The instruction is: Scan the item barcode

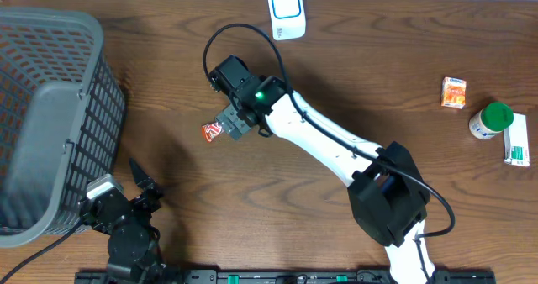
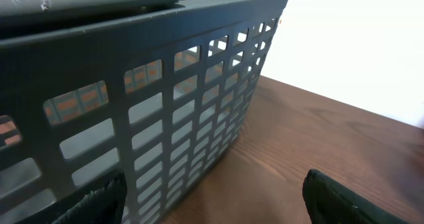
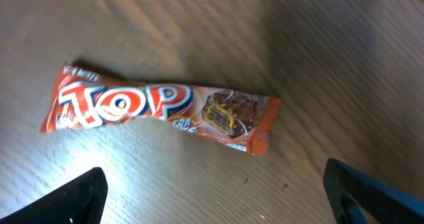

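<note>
The item is an orange "TOP" snack bar (image 1: 211, 131) lying flat on the wooden table; the right wrist view shows it label up (image 3: 159, 108), with no barcode visible. My right gripper (image 1: 227, 124) hovers just above it, open, its jaws wide apart (image 3: 218, 201) and the bar lying beyond the fingertips, untouched. A white scanner with a blue frame (image 1: 286, 11) stands at the table's far edge. My left gripper (image 1: 143, 183) rests open near the front left, empty (image 2: 215, 204), facing the basket.
A large grey slatted basket (image 1: 50, 116) fills the left side, its wall close in front of the left gripper (image 2: 132, 85). At the far right sit a small orange box (image 1: 454, 92), a green-lidded bottle (image 1: 491, 120) and a white-green box (image 1: 518, 141).
</note>
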